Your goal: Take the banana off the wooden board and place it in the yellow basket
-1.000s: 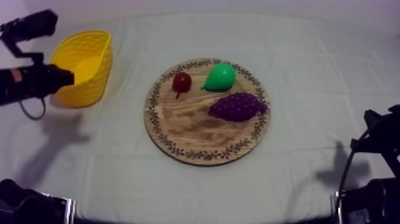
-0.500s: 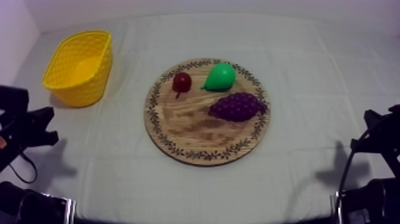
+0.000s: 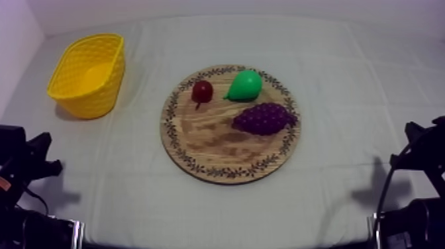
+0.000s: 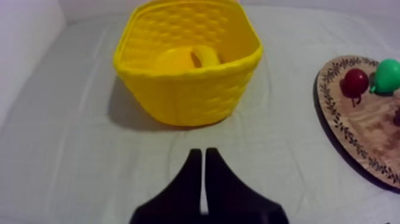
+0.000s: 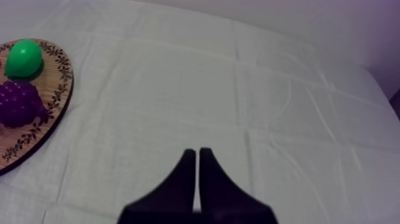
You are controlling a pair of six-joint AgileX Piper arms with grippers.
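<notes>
Just ahead of the left gripper [image 4: 199,152], whose fingers are pressed together, the banana [image 4: 189,59] is seen inside the yellow basket [image 4: 184,98]. The right gripper [image 5: 197,152] is likewise closed on nothing, the wooden board [image 5: 36,131] off to its side.

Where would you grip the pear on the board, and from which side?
Probably across its fat body, from above: the pear lies on its side on the board, with grapes and small red fruit close beside it.
</notes>
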